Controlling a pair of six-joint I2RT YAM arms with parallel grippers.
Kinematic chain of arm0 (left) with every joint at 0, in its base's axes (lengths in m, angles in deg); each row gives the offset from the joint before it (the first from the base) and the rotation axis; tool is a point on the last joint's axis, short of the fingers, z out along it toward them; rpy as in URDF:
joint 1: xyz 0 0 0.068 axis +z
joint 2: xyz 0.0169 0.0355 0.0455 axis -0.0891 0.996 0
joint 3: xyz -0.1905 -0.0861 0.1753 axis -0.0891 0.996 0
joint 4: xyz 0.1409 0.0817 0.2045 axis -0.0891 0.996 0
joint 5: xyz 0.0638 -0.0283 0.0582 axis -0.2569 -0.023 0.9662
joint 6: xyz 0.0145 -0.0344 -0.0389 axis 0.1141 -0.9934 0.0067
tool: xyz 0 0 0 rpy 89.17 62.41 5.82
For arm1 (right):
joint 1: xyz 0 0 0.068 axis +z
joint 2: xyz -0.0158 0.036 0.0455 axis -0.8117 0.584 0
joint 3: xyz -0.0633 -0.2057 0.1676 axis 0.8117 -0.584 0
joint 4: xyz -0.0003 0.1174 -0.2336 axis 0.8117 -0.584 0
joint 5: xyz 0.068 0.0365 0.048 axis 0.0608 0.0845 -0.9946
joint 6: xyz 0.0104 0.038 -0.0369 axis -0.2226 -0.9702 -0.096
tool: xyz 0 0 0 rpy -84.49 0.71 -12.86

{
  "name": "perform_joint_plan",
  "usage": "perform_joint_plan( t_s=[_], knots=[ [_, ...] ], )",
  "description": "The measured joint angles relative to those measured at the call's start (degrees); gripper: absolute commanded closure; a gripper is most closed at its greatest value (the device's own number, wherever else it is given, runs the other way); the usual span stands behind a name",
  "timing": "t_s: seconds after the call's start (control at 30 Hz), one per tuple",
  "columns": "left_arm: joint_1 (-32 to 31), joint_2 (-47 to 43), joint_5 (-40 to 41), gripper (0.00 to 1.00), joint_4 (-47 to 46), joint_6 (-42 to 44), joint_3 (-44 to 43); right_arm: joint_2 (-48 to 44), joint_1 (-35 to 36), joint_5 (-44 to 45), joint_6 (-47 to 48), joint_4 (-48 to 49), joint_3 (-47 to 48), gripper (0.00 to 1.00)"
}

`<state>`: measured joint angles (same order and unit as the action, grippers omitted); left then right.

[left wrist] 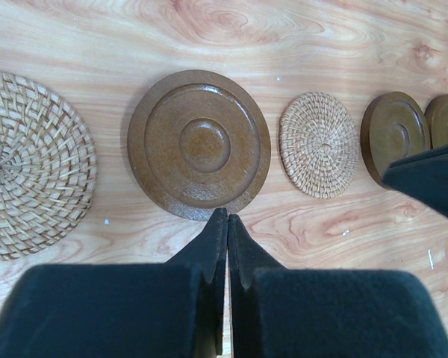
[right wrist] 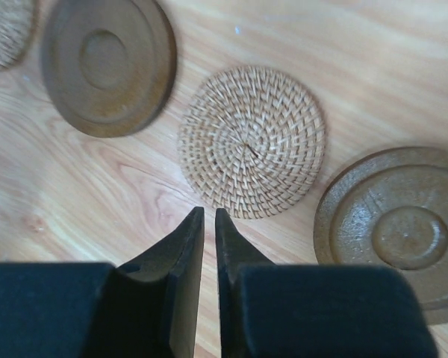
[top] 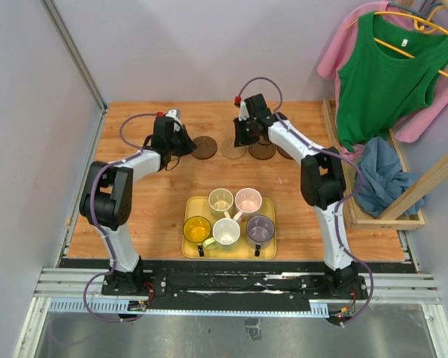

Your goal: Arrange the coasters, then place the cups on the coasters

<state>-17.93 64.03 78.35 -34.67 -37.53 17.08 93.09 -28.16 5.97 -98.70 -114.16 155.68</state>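
Five coasters lie in a row across the back of the table. In the left wrist view they are a woven tan one (left wrist: 30,164), a dark brown one (left wrist: 199,144), a smaller-looking woven one (left wrist: 319,144) and two dark brown ones (left wrist: 394,134) (left wrist: 444,119). My left gripper (left wrist: 228,216) is shut and empty, its tips at the near rim of the first brown coaster. My right gripper (right wrist: 208,212) hovers just short of the woven coaster (right wrist: 252,140), its jaws a narrow slit apart with nothing between. Five cups stand on the yellow tray (top: 190,252): cream-green (top: 221,201), pink (top: 248,201), yellow (top: 197,230), cream-white (top: 226,232), grey-purple (top: 260,229).
A wooden rack (top: 373,218) borders the table's right side, with a blue cloth (top: 381,175) draped on it. A green top (top: 388,71) and a pink shirt (top: 431,112) hang above. A wall (top: 30,149) closes the left side.
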Motion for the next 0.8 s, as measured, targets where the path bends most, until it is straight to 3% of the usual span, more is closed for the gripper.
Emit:
perform_joint_plan(
  t_s=[0.3, 0.47, 0.6, 0.8],
  knots=[
    [0.0, -2.0, 0.1, 1.00, 0.4, 0.2, 0.1, -7.6, 0.0, -0.1, 0.0, 3.1, -1.9, 0.88],
    [0.0, -6.7, 0.9, 0.95, 1.0, 0.6, 1.2, -12.7, -1.7, 0.3, -0.3, 3.6, -7.9, 0.79],
    [0.0, -11.9, 3.2, 0.78, 1.8, 1.3, 2.8, -19.4, -6.1, 0.6, -1.1, 4.7, -15.3, 0.72],
    [0.0, -19.7, 9.2, 0.32, 2.4, 2.4, 6.6, -33.1, -16.0, 3.4, -2.1, 8.2, -28.5, 0.55]
  ],
)
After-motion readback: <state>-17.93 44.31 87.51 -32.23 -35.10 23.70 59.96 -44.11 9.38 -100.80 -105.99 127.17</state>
